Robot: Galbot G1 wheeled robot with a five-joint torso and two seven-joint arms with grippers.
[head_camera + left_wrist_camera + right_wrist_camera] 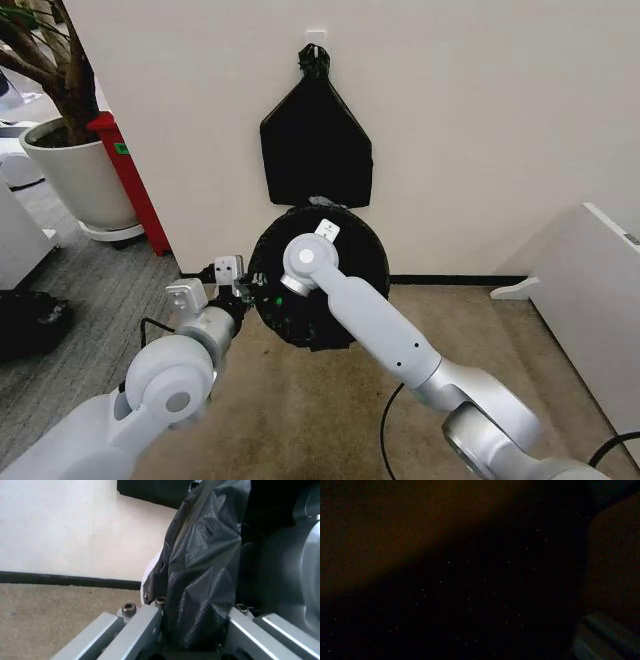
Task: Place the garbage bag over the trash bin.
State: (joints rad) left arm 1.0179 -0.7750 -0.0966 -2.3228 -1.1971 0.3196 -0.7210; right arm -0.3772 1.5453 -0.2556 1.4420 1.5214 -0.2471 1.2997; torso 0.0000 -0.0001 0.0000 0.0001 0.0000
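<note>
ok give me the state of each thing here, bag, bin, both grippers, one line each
thin glossy black plastic garbage bag: draped over the bin, side pinched by left gripper
small round cream-white plastic trash bin: mostly covered by the bag
left gripper: shut on the bag at the bin's left side
right gripper: reaching down into the bag-lined bin

The left arm reaches forward from the near left, elbow bent, its left gripper [243, 291] closed on a fold of thin, crinkly black plastic garbage bag [200, 573] between its grey metal fingers [137, 628]. The right arm stretches from the near right toward the far centre, wrist plunged downward, its gripper hidden.
</note>
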